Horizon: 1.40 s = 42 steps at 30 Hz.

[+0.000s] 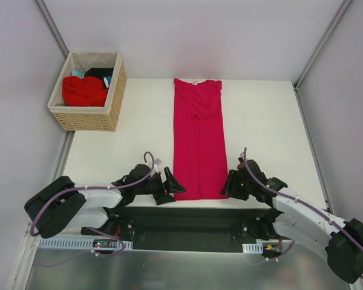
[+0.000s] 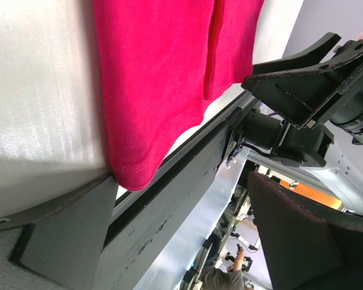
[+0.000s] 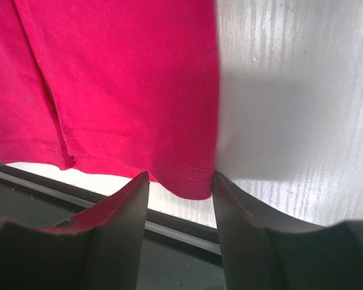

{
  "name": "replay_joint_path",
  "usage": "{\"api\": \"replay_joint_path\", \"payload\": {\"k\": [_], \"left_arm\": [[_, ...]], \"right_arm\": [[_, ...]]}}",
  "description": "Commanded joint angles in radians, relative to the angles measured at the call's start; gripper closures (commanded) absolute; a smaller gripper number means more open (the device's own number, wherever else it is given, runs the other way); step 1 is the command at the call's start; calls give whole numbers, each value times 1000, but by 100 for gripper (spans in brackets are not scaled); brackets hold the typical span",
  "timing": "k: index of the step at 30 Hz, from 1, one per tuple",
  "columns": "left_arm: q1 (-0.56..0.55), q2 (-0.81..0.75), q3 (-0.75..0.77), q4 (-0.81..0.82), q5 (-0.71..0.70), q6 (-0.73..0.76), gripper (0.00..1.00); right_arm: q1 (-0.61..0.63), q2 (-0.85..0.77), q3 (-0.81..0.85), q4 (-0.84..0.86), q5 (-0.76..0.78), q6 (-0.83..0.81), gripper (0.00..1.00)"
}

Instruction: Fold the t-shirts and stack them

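Surface: a white table (image 1: 260, 121) between pale walls; your two arm bases sit at its 6 o'clock edge.
Crimson-pink t-shirt (image 1: 198, 145): it lies flat down the middle of the table as a long narrow strip, sides folded in, collar at 12 o'clock and hem at 6 o'clock – the hem reaches the near edge.
Left gripper (image 1: 174, 190): you have it low at the hem's 7 o'clock corner. The jaws are spread wide, and in the wrist view the corner of cloth lies just beside one finger (image 2: 66, 229), not pinched.
Right gripper (image 3: 180, 181): it sits at the hem's 5 o'clock corner. Its fingers (image 3: 124, 205) stand partly apart, one on each side of the stitched corner, with a gap showing – you are not clamping the cloth.
Basket (image 1: 88, 118): woven wicker, at the table's 10 o'clock corner, well apart from the strip.
Red t-shirt (image 1: 83, 90): bunched on top inside the basket.
Black t-shirt (image 1: 100, 72): tucked behind the red one, at the basket's far side.
Teal t-shirt (image 1: 78, 74): only a small patch shows at the basket's far left.
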Motion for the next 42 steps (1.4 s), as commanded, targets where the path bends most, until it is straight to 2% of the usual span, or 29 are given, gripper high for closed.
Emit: {"api": "replay_joint_path", "payload": {"k": [1,9,12,13,15,17,19,20,23,24,25,28,30,34,38,42], "left_arm": [[-8,38,-43,-94,-84,19,12],[-8,68,-51,-61,-95,17,22],[-8,84,-42,-57,-98,25,33],[-7,90,-40,-57,-101,25,41],[-7,105,-36,-48,-98,25,50],[-7,125,-33,-44,-98,25,65],[-5,136,-28,-31,-98,25,75],[-7,150,-27,-27,-95,25,84],[-5,171,-20,-15,-92,20,93],[-5,174,-19,-13,-92,19,99],[-7,177,-17,-10,-92,19,100],[-7,180,-10,-4,-87,23,100],[-7,168,4,-10,-84,31,100],[-7,75,67,-129,-104,82,100],[-5,-23,157,-324,-128,154,100],[4,-102,248,-424,-138,189,100]], "right_arm": [[25,23,-13,-53,41,34,52],[46,30,-9,-53,60,46,68],[51,24,-9,-59,66,47,72],[49,23,-9,-62,68,47,73],[49,21,-10,-64,71,46,76],[51,17,-9,-73,72,47,78],[52,12,-6,-76,75,44,78],[52,7,-6,-80,77,44,79],[52,1,-3,-93,77,43,82],[51,0,-1,-97,75,43,83],[52,0,0,-97,77,43,84],[52,7,7,-99,77,40,99],[54,18,23,-96,110,34,99],[72,35,71,-99,137,17,99],[85,38,145,-135,160,-15,99],[95,32,229,-177,183,-54,99]]}}
